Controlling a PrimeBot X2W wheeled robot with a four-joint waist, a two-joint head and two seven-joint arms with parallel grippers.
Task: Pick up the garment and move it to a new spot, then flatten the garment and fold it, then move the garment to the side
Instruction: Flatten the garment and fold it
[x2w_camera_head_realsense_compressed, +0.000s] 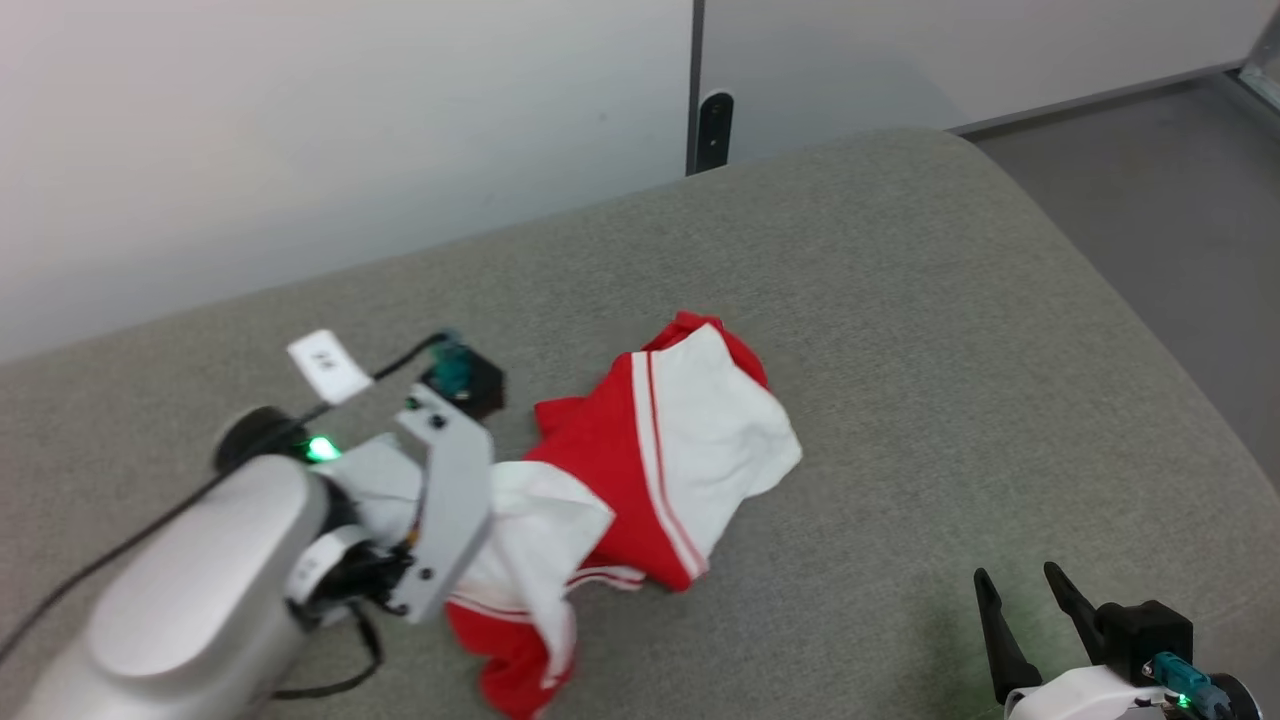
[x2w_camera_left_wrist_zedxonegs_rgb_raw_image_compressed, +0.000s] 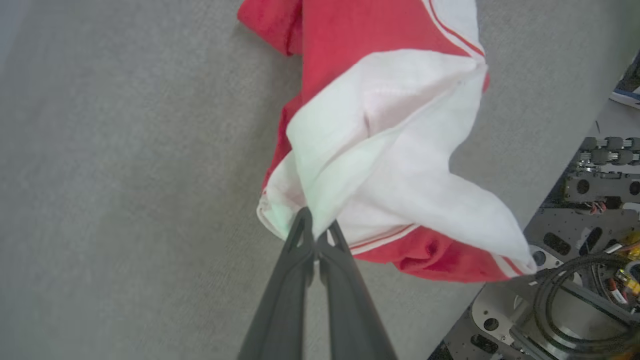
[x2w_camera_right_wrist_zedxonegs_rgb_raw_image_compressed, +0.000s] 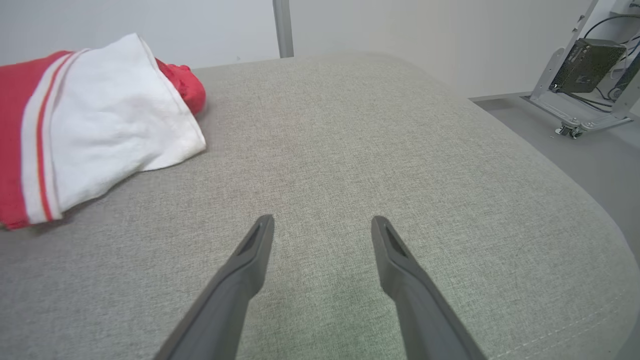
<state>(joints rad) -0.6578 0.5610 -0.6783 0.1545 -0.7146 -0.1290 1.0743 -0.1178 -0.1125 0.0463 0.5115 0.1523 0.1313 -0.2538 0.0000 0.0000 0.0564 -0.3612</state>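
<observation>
Red and white, the shirt (x2w_camera_head_realsense_compressed: 600, 450) lies crumpled on the grey cushion (x2w_camera_head_realsense_compressed: 900, 300), left of centre. The left gripper (x2w_camera_left_wrist_zedxonegs_rgb_raw_image_compressed: 316, 226) pinches a white fold. Well apart at right, the right gripper (x2w_camera_head_realsense_compressed: 1015, 575) has its fingers spread, holding nothing.

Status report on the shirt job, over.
Left gripper shut on the shirt, white part. Right gripper open over the grey cushion, apart from the shirt. Shirt crumpled, not flattened. Nothing seen blocking.
</observation>
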